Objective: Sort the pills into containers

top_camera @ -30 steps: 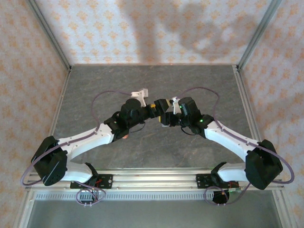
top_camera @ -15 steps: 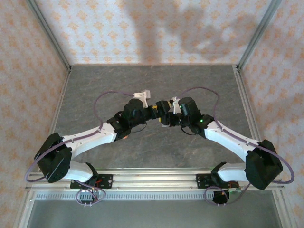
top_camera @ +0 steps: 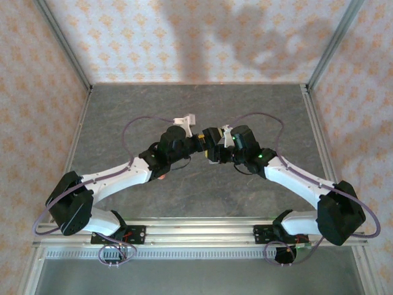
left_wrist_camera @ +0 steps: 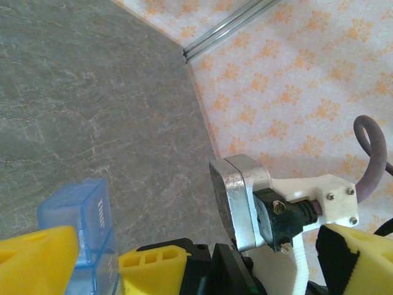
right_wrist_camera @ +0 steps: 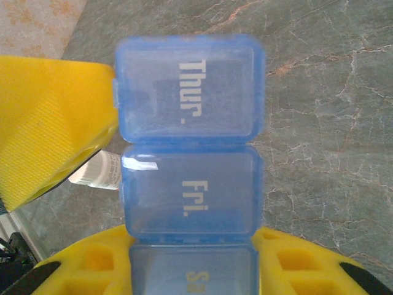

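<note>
The right claw (right_wrist_camera: 190, 270) is pinching the blue pill organizer (right_wrist_camera: 190, 160) by its "Sat." end and holding it above the worktop (right_wrist_camera: 325, 153), near the middle between the two arms. The "Fri." and "Thur." lids are shut. The left claw (top_camera: 198, 141) is spread wide, with one yellow finger (right_wrist_camera: 49, 123) just beside the left edge of the Thur. compartment (right_wrist_camera: 187, 86). Whether it touches, I cannot tell. The step looks like prying that lid open. The fingertip should catch the small lip on that left edge and lift gently rather than push sideways. The strip is gripped only at its other end, so a hard shove could twist it out of the pinch.
</note>
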